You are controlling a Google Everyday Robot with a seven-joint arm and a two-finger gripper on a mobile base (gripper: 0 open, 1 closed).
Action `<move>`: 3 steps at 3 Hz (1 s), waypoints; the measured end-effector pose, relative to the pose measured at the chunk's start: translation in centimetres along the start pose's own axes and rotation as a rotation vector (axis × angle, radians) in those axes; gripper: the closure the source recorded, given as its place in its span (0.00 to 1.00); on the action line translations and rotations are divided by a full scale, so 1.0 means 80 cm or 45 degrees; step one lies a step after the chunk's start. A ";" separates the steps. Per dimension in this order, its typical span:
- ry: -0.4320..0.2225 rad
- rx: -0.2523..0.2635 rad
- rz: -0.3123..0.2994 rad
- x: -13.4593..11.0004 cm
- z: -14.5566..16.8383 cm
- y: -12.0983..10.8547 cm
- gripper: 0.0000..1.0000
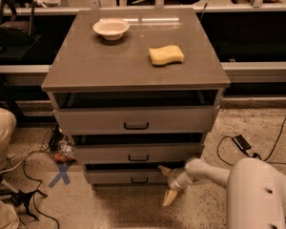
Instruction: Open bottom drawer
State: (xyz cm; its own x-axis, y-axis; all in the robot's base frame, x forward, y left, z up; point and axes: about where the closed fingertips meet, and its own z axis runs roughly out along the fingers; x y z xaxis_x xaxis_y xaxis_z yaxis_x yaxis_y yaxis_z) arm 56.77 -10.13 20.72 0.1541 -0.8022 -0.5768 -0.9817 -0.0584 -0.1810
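Seemingly touching bottom drawer (128, 177), end effector (167, 182), sponge (166, 55) above

The surface (109, 66) is smooth satin grey, with glare by the glossy white bowl (111, 28) at 11 o'clock; the sponge (166, 55) looks porous and matt. The bottom drawer (109, 177) front is matt grey. At 5 o'clock beside it, the claw (166, 184) spreads dull tan fingers from a smooth white plastic arm (257, 190) over the speckled floor (124, 209).
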 end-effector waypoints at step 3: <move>0.068 0.109 0.061 0.024 0.030 -0.039 0.00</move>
State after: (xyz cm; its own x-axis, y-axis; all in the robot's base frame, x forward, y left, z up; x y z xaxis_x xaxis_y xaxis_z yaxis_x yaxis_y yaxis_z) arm 60.41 -10.04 18.30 0.0989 -0.8337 -0.5432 -0.9744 0.0296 -0.2229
